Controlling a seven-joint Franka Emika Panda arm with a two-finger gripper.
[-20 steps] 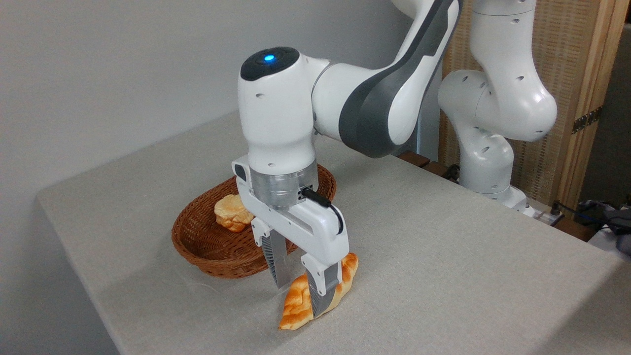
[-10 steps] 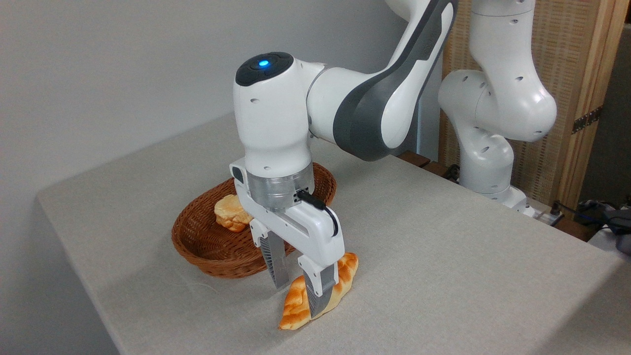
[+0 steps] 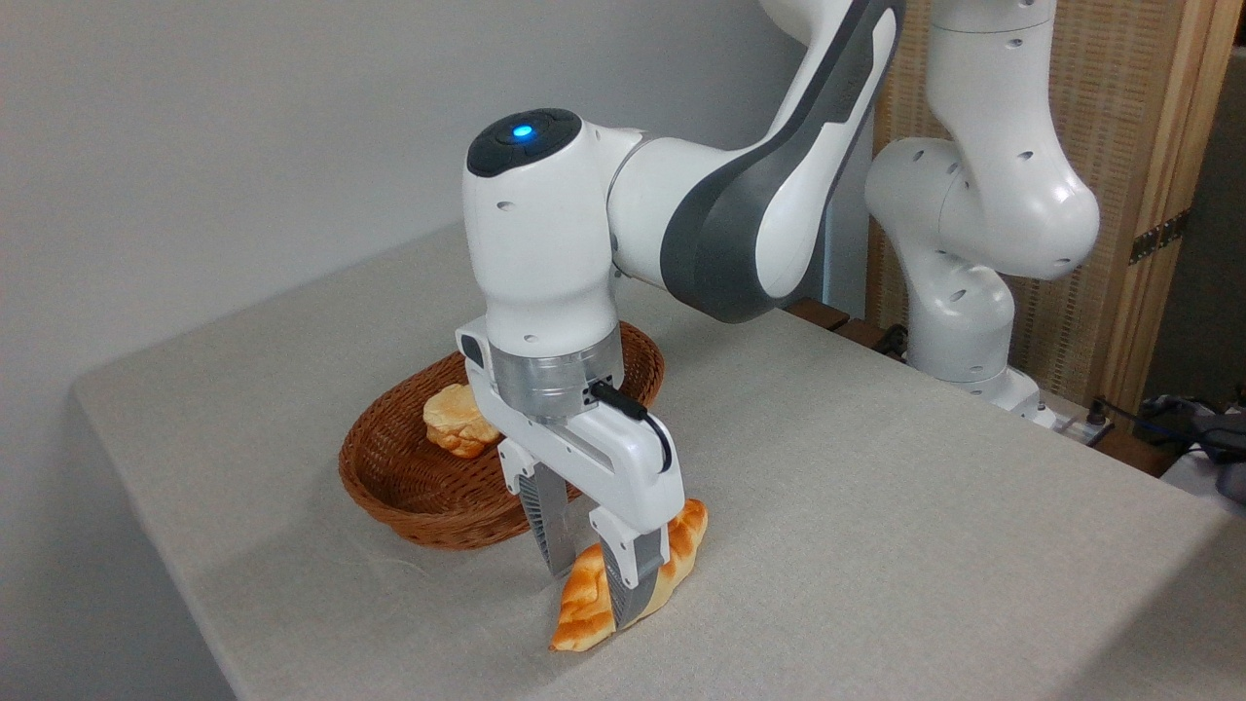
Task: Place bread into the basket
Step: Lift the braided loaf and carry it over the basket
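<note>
The bread [image 3: 587, 606], a golden-orange braided loaf, lies on the grey tablecloth just in front and to the right of the basket [image 3: 409, 487]. My gripper [image 3: 591, 589] reaches straight down over the loaf's middle. One finger [image 3: 547, 521] stands on the loaf's far side and the other on its near side. The jaws are open a little wider than the loaf, which rests flat on the cloth. The brown wicker basket sits partly behind my wrist.
A small round bun [image 3: 456, 420] lies inside the basket at its far left. The arm's base [image 3: 959, 321] stands at the table's right rear edge. The table's near-left edge [image 3: 195, 623] is well away from the loaf.
The fingers have drawn closer together around the loaf and the wrist has shifted slightly. The bread has not moved.
</note>
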